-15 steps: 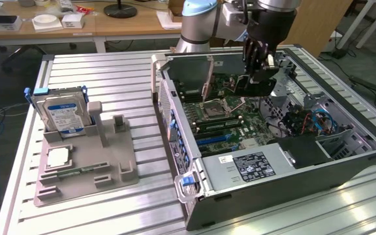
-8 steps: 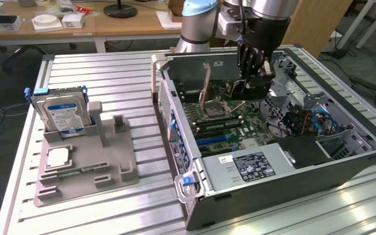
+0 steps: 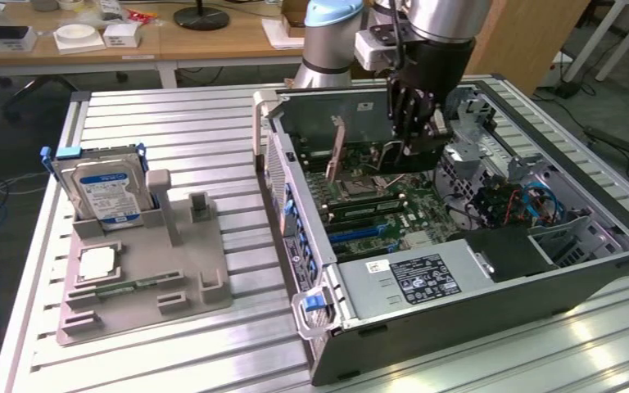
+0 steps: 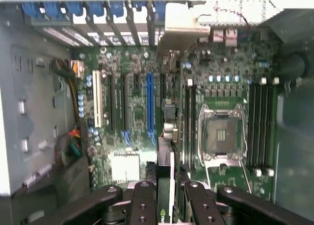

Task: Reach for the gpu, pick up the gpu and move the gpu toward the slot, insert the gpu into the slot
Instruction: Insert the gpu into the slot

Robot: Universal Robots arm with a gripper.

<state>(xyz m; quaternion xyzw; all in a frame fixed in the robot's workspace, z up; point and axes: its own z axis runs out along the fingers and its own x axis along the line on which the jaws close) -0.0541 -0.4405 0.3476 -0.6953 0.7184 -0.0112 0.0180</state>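
Observation:
My gripper (image 3: 411,146) hangs inside the open computer case (image 3: 292,196), shut on the gpu (image 3: 416,161). In the wrist view the gpu (image 4: 165,205) runs edge-on between the two black fingers (image 4: 142,203), a green card whose silver end bracket (image 4: 177,31) points toward the row of blue clips at the case's rear wall. The card is held above the motherboard (image 4: 127,137), clear of it. The long blue slot (image 4: 149,105) lies just beside the card's line, among several black slots. In the exterior view that blue slot (image 3: 360,233) lies below the gripper, toward the near side.
A CPU socket (image 4: 221,134) and memory slots (image 4: 260,127) flank the card. The power supply (image 3: 424,278) fills the case's near end, and cables (image 3: 511,205) run at the exterior view's right. A grey fixture (image 3: 145,270) holds a blue-labelled hard drive (image 3: 105,192) and a memory stick (image 3: 128,288).

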